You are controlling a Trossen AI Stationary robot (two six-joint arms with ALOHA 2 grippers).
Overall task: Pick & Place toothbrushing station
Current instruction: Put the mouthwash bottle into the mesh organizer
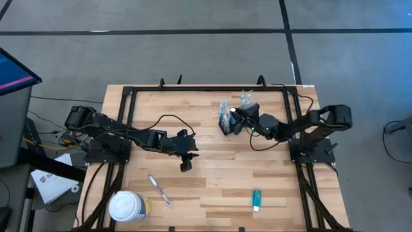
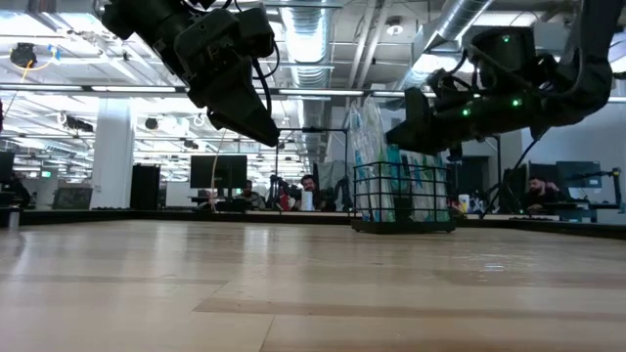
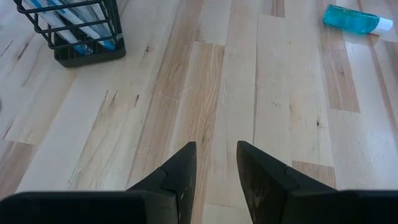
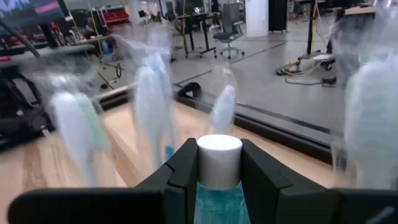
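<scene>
I take the black wire-mesh caddy as my landmark; it stands upright on the wooden table, toward the far edge and right of centre, with wrapped toothbrushes standing up out of it. My right gripper sits just beside the caddy on its right-hand side, and in the right wrist view its fingers are clamped on either side of a teal tube with a white cap, blurred brush heads rising close in front. In the low view that gripper hangs above the caddy's rim. My left gripper hovers above bare boards well to the left of the caddy and nearer me; its fingers stand a narrow gap apart with nothing between them. Another teal tube lies flat well away from the caddy, toward the near edge. A loose toothbrush lies far to the caddy's near left, and a white-lidded round tub stands just left of it at the near left corner.
</scene>
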